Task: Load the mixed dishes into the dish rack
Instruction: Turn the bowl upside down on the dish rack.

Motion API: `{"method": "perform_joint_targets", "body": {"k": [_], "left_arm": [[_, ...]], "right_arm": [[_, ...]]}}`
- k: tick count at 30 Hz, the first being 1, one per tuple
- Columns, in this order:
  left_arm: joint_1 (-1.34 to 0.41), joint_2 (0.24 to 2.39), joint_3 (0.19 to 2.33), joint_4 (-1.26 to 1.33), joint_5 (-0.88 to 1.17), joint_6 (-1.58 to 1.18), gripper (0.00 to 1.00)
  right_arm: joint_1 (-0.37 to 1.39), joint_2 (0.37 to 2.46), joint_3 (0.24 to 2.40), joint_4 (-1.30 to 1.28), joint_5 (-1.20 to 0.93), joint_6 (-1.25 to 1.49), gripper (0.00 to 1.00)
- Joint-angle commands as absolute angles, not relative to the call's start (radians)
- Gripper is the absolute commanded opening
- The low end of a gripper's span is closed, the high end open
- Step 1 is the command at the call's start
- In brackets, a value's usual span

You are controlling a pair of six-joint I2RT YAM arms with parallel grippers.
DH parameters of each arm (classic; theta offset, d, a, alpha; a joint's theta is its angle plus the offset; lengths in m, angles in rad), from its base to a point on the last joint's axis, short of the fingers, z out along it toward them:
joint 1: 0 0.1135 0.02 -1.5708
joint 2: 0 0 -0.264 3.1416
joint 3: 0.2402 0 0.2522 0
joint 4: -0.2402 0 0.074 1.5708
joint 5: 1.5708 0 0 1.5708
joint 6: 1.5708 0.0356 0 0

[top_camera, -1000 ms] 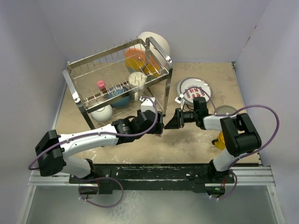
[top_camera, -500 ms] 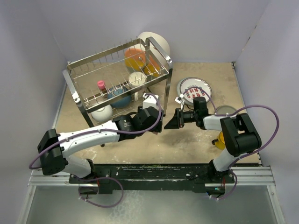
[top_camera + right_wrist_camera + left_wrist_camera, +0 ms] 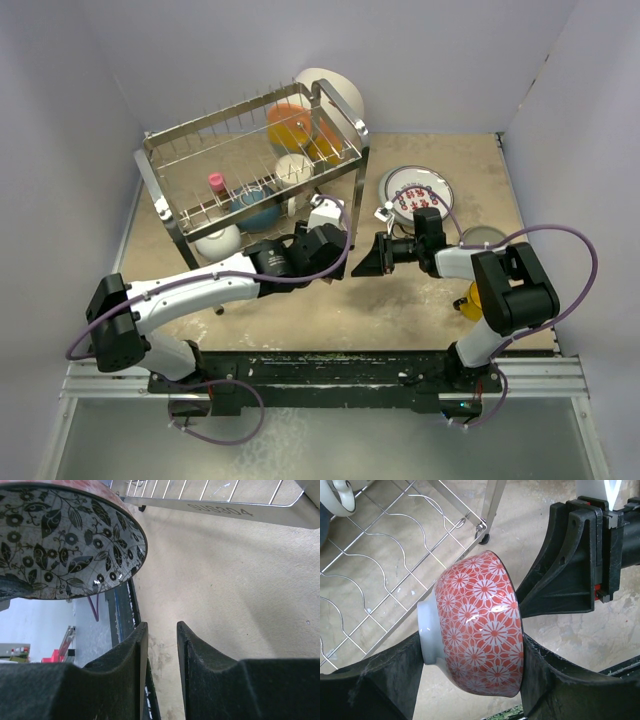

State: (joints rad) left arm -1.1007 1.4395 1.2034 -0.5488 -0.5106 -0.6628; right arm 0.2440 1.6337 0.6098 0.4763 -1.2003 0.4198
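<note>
- The left pincer point(image 3: 472, 675) clamps a patterned bowl point(image 3: 475, 625) on its side, just beside the dish rack point(image 3: 200, 150); the rack's near right leg point(image 3: 492, 505) stands just far of the bowl.
- The right pincer point(image 3: 366, 262) crowds the bowl's right side.
- Left of the leg, a stretch of wavy wire shelf point(image 3: 395, 587) lies bare.
- Further left, a white bowl point(image 3: 217, 241) and a blue bowl point(image 3: 255, 212) fill the shelf.
- The worktop point(image 3: 330, 310) near both pincers is open.

Red-flowered bowl point(image 3: 480, 625) tipped on its side, just beside chrome wire dish rack point(image 3: 494, 500)
</note>
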Motion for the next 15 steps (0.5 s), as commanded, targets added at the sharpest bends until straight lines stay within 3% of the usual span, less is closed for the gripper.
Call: {"method": "perform_joint_targets", "body": {"k": [1, 15], "left_arm": [[-1.098, 1.438, 1.275, -0.542, -0.576, -0.619, 0.14], [-1.098, 1.497, 1.345, -0.617, -0.708, -0.551, 0.14]], "right_arm": [[0.25, 1.63, 0.643, 0.502, -1.229, 0.429, 0.33], [0.25, 1.629, 0.645, 0.501, -1.225, 0.431, 0.33]]}}
